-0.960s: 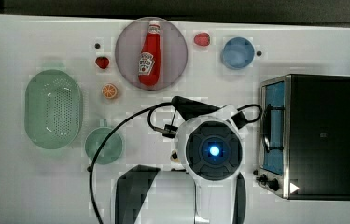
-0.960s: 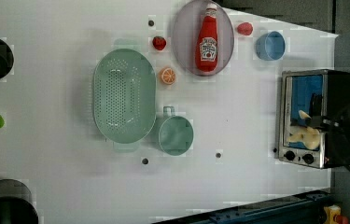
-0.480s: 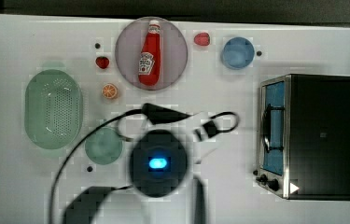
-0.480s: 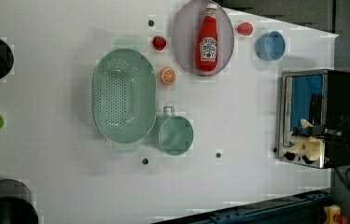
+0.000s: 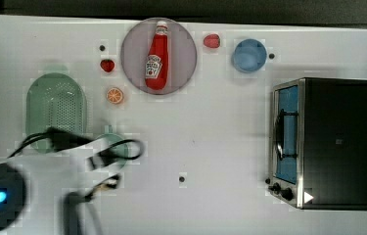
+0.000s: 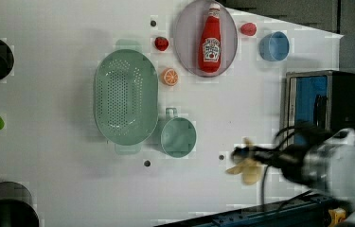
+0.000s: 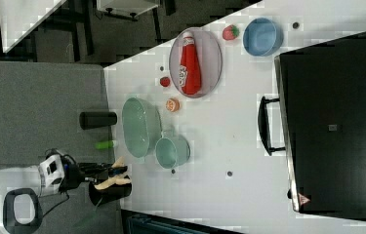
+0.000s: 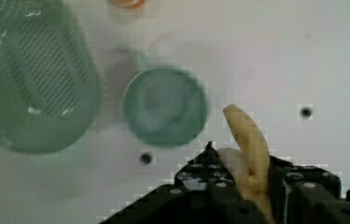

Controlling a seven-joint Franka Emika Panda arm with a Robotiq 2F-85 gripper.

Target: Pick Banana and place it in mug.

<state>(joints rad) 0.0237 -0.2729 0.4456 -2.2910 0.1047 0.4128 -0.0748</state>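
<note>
Item: banana (image 8: 249, 154), clamped in hand (image 8: 245, 186), carried above worktop (image 6: 47, 142) nr mug (image 8: 165, 106), not yet over it. Rec: centre over mug, lower, then release.

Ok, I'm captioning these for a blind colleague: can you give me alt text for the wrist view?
The gripper holds a pale-yellow banana above a white table, with the empty teal mug just beside it. A pale-green perforated basket sits next to the mug, and an orange slice peeks in at the frame's edge.
</note>
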